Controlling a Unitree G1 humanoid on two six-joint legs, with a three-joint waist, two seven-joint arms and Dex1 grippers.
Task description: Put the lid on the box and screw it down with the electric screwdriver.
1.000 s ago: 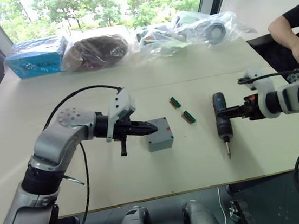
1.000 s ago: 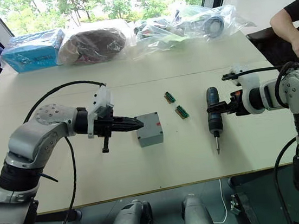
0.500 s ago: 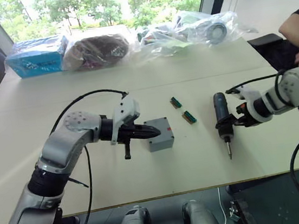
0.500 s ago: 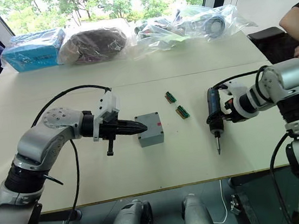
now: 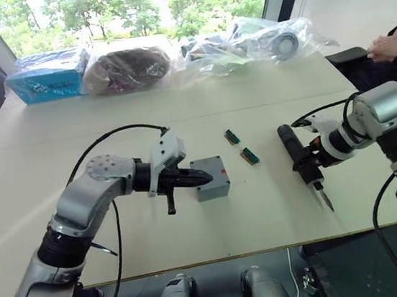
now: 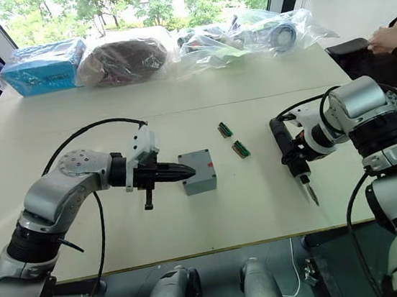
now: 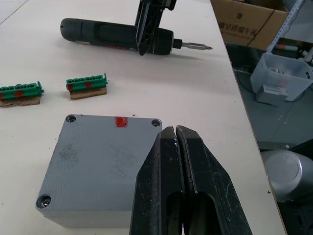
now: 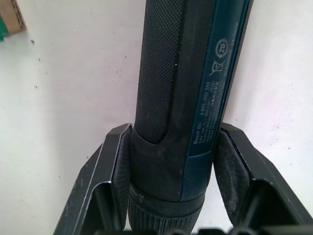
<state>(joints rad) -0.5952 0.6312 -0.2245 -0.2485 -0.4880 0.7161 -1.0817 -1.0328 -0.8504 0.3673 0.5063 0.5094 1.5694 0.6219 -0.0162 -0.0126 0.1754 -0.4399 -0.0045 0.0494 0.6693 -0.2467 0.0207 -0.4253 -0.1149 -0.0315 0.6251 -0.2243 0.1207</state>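
Right gripper (image 6: 299, 152) clamps electric screwdriver (image 6: 291, 156) mid-body between fingers, bit past them. Left gripper (image 6: 184, 170) fingertips pressed together, above box (image 6: 198, 172).

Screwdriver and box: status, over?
Right gripper shut on screwdriver. Left gripper shut, empty, at box; lid already on. Green connectors between, clear of both.

- One grey box (image 5: 211, 178) with the lid on.
- One electric screwdriver (image 5: 298, 157).
- Two green connector pieces (image 5: 250, 156) beside the box.
- Several clear bags (image 5: 243, 40).
- One blue package (image 5: 48, 76).
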